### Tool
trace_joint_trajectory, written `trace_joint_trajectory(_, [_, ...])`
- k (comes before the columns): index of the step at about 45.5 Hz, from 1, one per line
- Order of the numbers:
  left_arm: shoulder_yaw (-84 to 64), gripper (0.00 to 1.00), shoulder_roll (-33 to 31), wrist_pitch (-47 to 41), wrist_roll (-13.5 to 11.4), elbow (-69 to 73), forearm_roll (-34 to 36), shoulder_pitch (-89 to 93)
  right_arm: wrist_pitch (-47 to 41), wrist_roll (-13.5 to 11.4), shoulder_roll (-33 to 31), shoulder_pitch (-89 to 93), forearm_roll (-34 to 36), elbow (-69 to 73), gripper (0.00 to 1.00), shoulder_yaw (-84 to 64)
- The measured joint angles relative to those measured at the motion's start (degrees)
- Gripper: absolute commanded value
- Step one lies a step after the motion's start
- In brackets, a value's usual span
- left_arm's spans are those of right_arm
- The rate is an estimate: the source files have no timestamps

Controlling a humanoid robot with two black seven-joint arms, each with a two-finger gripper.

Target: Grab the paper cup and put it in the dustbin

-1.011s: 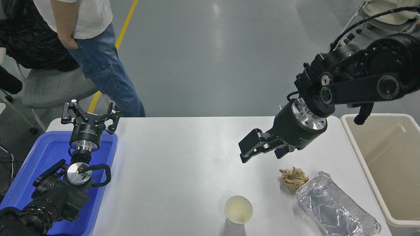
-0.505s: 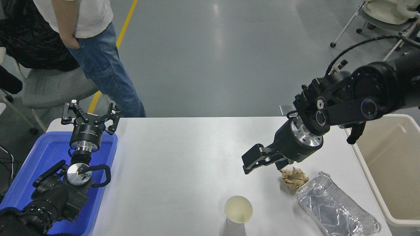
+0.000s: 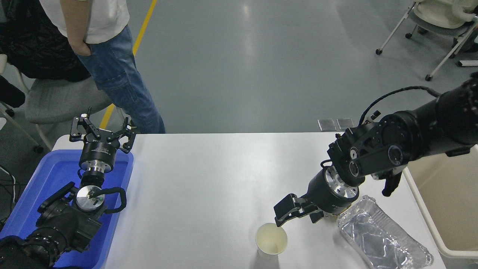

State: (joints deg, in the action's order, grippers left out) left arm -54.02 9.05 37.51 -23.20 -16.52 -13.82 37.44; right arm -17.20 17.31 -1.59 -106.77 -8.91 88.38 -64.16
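Cup (image 3: 271,240) upright at 6 o'clock on the bench (image 3: 209,179), mouth up, empty, near the front edge. Right gripper (image 3: 295,213) still well above the cup, toward its 1 o'clock, nothing held; jaws look spread, though seen partly end-on. Not touching the cup yet, as far as can be judged. Foil tray (image 3: 381,235) at the cup's 3 o'clock, under the right wrist. Dustbin (image 3: 422,209) off the bench's 3 o'clock edge, partly hidden behind the right arm. Left gripper (image 3: 102,130) parked at 9 o'clock over a blue tray (image 3: 37,186), jaws spread. Person (image 3: 108,56) standing at 11 o'clock, beyond the bench.

Step in hand, by judgement: approach to the grasp, with 0 of the task's 2 moves done. Next move calls for lowering toward 7 o'clock to straddle the cup wall, closing gently so as not to crush or tip thin paper, then lifting clear of the foil tray before swinging to 3 o'clock.
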Motion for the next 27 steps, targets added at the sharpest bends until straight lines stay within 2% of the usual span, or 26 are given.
trace_joint_trajectory(27, [0.0,0.99,0.0,0.0,0.0,0.0,0.0,-0.2,6.0,0.0,1.5,12.4,-4.1,-8.6,1.00,1.1])
